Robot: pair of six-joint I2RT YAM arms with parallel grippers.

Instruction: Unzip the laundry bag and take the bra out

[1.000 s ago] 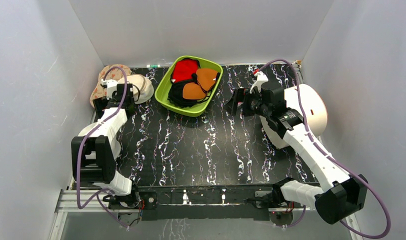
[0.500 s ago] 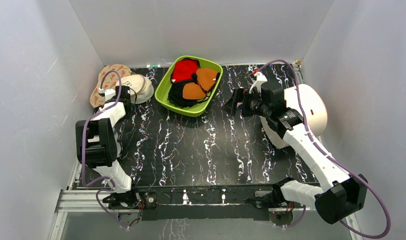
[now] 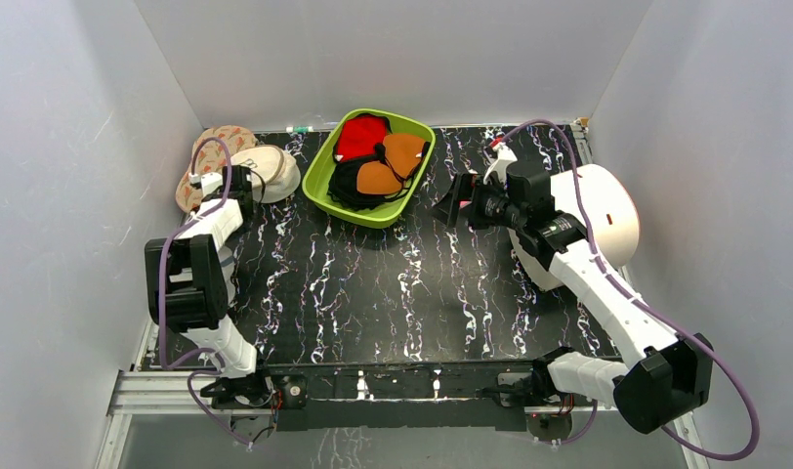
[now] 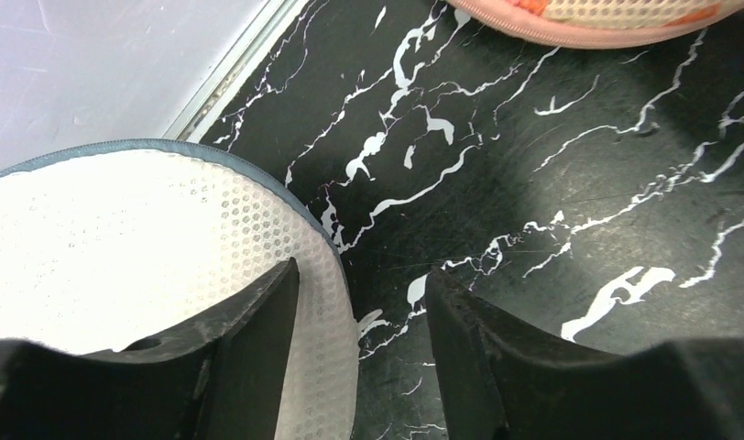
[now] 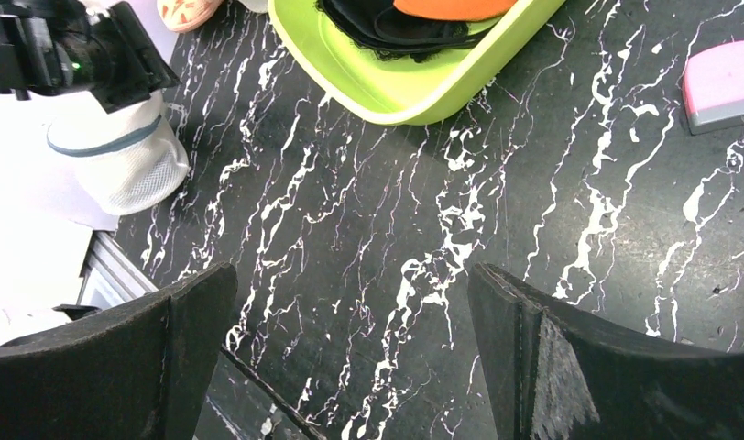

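The laundry bag (image 4: 121,238) is a white mesh pouch with a blue-grey zipper rim. It lies by the table's left edge, under my left arm, and also shows in the right wrist view (image 5: 121,165). My left gripper (image 4: 361,275) hangs over its rim, jaws half apart. One finger is above the mesh and the other stands over bare table, clear of the rim. A small pale tab shows at the rim in the gap. My right gripper (image 3: 453,200) (image 5: 352,275) stands wide open above the table, holding nothing. The bra is in the green bin.
A green bin (image 3: 373,221) with red, orange and black garments stands at the back centre. A cream cap (image 3: 275,171) and a patterned pink-rimmed pouch (image 3: 209,147) lie at the back left. A large white cylinder (image 3: 607,210) sits right, and a pink block (image 5: 726,78) lies nearby.
My left arm has come down over the laundry bag, and its jaws have narrowed from wide open. My right gripper has edged slightly left.
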